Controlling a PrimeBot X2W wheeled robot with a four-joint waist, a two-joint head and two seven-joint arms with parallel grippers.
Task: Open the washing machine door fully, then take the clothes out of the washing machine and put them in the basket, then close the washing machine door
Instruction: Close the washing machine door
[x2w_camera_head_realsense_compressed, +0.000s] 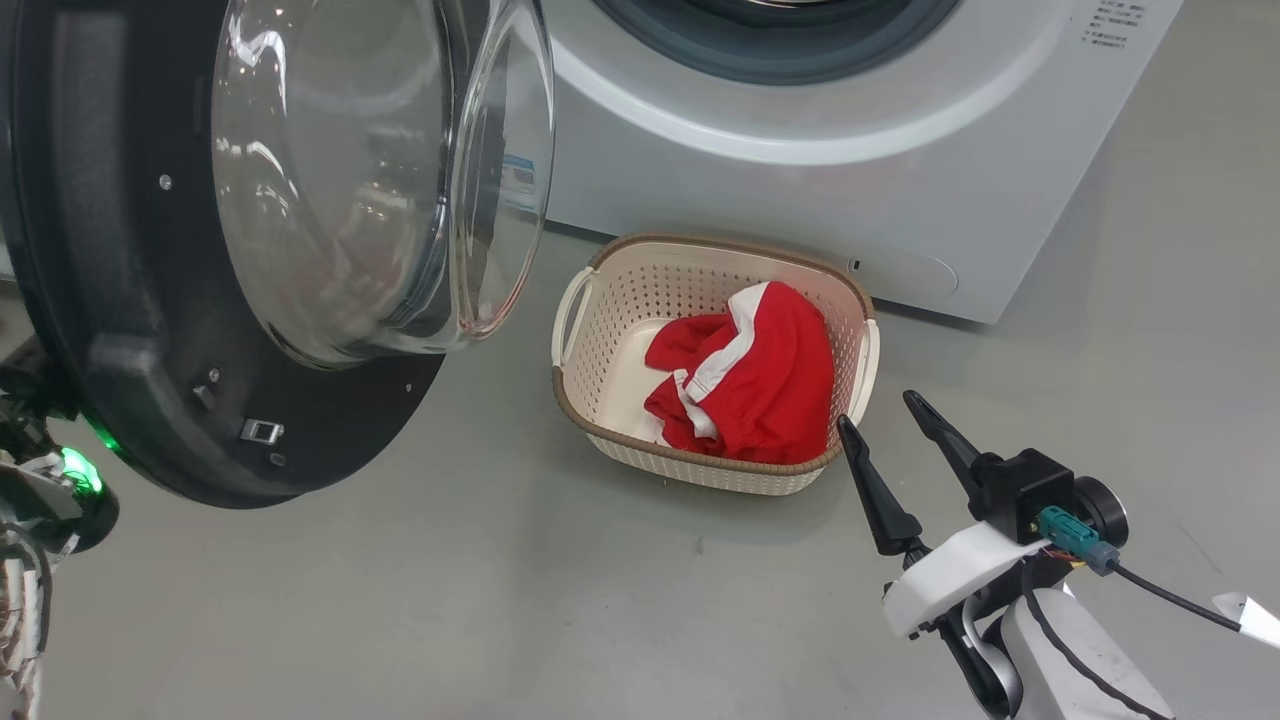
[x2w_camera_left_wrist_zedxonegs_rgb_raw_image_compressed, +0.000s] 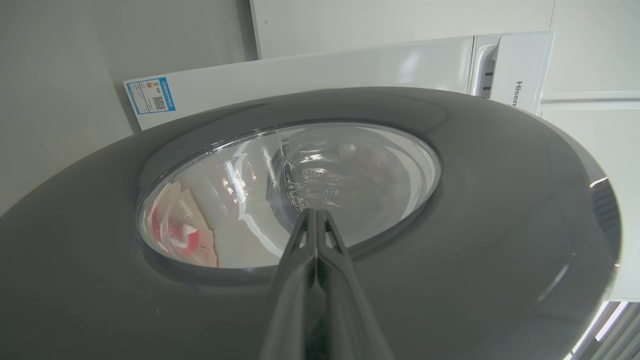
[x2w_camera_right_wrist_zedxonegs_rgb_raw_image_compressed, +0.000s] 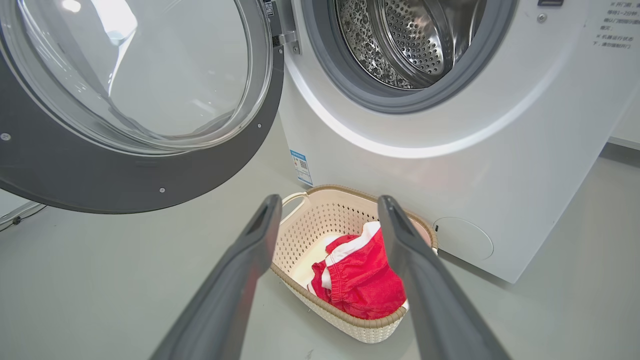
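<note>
**Laundry Out, Door Open**

The washing machine (x2w_camera_head_realsense_compressed: 800, 180) stands with the washing machine door (x2w_camera_head_realsense_compressed: 120, 300) swung wide; the basket (x2w_camera_head_realsense_compressed: 620, 290) before it holds the clothes (x2w_camera_head_realsense_compressed: 760, 380). The right gripper (x2w_camera_head_realsense_compressed: 878, 408) hangs spread and empty beside the basket; the left gripper (x2w_camera_left_wrist_zedxonegs_rgb_raw_image_compressed: 316, 212), fingers pressed together, points at the door's outer face.

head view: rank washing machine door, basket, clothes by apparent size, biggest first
1. washing machine door: largest by far, but it is nearest the camera and cropped at the frame's edge, which exaggerates it.
2. basket.
3. clothes: smallest, lying inside the basket.
</note>
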